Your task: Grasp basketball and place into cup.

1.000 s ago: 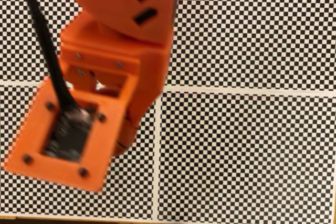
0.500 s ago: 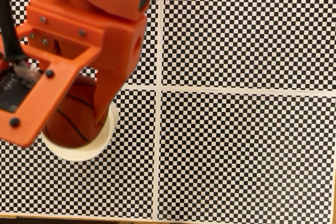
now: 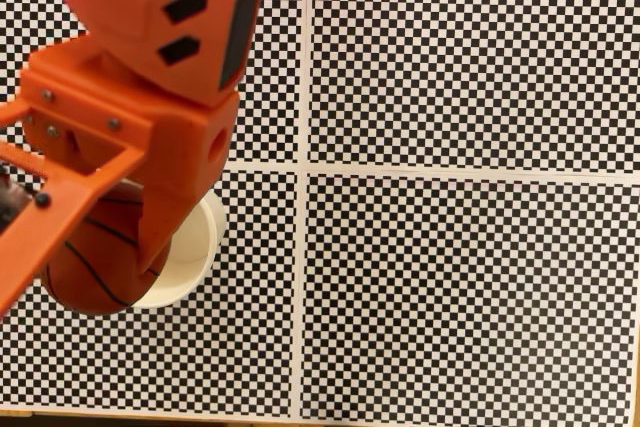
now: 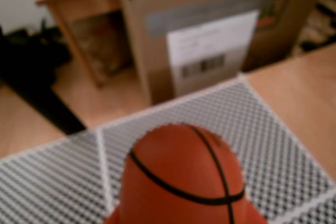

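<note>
The basketball (image 3: 92, 265), orange-red with thin black seams, hangs under the orange arm (image 3: 150, 97) in the fixed view, overlapping the left rim of the cup (image 3: 195, 262). The cream-white cup stands upright on the checkered mat, and the right part of its mouth and inner wall shows. In the wrist view the basketball (image 4: 181, 174) looms large at the bottom centre, with my gripper (image 4: 184, 216) shut on it; orange finger parts (image 4: 113, 217) peek out at the ball's lower sides. The arm hides the fingers in the fixed view.
A black-and-white checkered mat (image 3: 470, 287) with white dividing lines covers the table, and a wooden edge (image 3: 320, 419) runs along the bottom. Beyond the table, the wrist view shows a cardboard box (image 4: 210, 35) and a wooden shelf (image 4: 79, 3).
The arm has swung left across the fixed view with the ball. Half a second ago the ball sat over the cup's mouth; now it is further left and more of the cup's inside shows.
</note>
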{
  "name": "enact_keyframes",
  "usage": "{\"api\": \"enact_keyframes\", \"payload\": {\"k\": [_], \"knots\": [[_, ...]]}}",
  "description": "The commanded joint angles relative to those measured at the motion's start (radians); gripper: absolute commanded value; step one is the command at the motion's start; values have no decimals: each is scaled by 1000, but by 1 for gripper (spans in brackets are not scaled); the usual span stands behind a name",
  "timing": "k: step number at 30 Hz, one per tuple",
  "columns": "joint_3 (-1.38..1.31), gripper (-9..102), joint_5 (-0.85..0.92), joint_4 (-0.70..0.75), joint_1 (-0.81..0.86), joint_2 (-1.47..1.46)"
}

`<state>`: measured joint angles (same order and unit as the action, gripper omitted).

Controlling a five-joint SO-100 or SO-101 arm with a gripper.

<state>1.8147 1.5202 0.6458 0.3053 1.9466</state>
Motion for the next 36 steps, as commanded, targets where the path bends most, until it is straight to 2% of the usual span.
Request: {"api": "enact_keyframes", "payload": {"k": [1, 17, 36], "knots": [[-72, 0, 11, -32, 23, -15], [-146, 0, 46, -48, 55, -146], [6, 0, 141, -46, 37, -109]]}}
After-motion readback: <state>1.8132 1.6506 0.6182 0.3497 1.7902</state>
